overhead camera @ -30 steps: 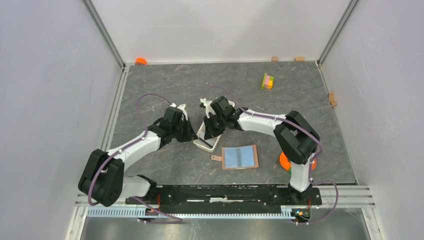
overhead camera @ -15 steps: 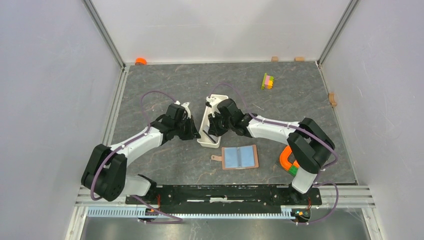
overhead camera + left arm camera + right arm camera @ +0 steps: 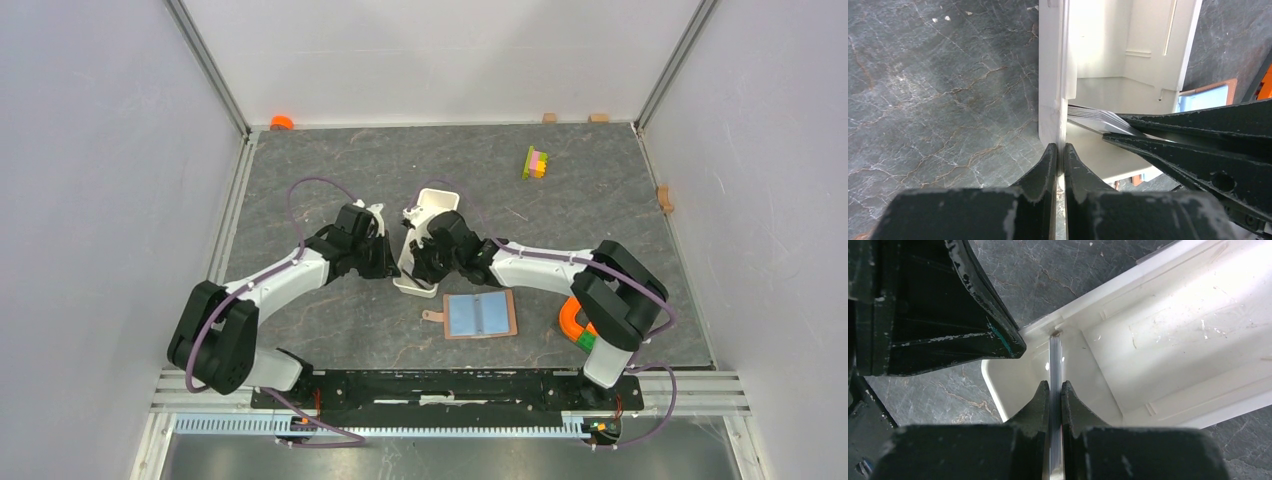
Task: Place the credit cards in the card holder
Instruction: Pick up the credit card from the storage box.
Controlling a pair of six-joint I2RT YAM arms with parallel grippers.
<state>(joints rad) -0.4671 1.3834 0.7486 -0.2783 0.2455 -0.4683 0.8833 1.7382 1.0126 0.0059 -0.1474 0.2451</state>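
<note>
Right wrist view: the right gripper [image 3: 1055,390] is clamped on the credit cards [image 3: 1055,357], a thin stack seen edge-on. The stack stands on edge in the corner of a white tray [image 3: 1173,325], against its end wall. Left wrist view: the left gripper [image 3: 1058,150] is pressed together on the tray's side wall and pins it. The cards show here as a slightly fanned pale stack inside that wall, with the right gripper's dark fingers [image 3: 1188,131] around them. Top view: the tray lies lengthwise near the middle of the tabletop [image 3: 320,160], and both arms meet at its near end. The card holder [image 3: 480,314] lies open flat just beside that end, toward the near edge. Pale blue faces show inside it; I cannot tell whether they are cards or lining. Off-task items are a coloured block stack [image 3: 536,162] toward the far right corner and an orange piece [image 3: 572,322] by the right arm. Step in hand, by judgement: drawing the cards out of the tray while the tray is steadied. The next move calls for a straight lift clear of the wall, a short carry to the holder, and edge-first entry into a pocket. The holder probably needs bracing.
</note>
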